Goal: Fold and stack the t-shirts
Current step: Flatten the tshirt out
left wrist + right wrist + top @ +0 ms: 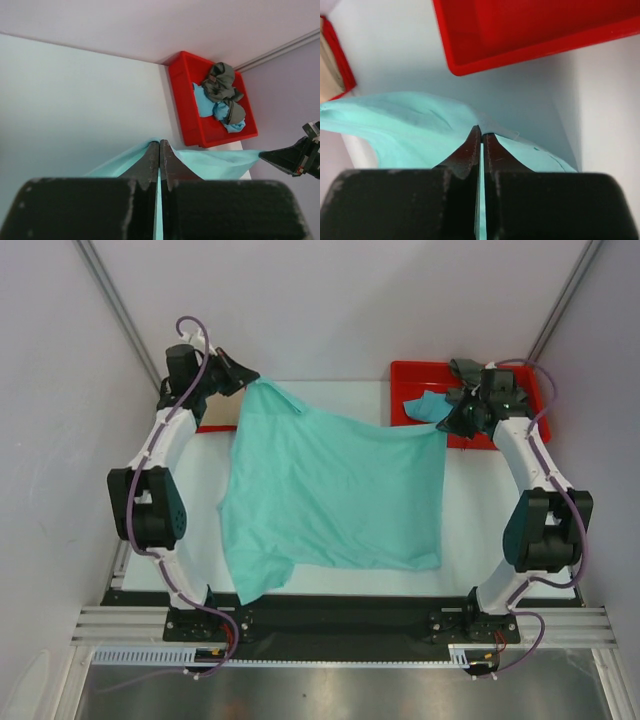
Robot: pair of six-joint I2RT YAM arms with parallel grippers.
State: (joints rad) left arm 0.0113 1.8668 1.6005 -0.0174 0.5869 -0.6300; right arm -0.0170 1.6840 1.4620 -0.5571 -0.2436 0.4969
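One mint-green t-shirt spreads over the middle of the table. Its two far corners are pinched, one in the left gripper at 10 o'clock and one in the right gripper at 2 o'clock — both clamped tight on cloth. At 1 o'clock, one red tray holds one grey shirt and one turquoise-blue shirt.

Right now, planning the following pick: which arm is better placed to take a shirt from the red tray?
Right. The right end effector hangs at the tray edge, beside the blue shirt; the left end effector is across the table. Both grip the green shirt, so release first.
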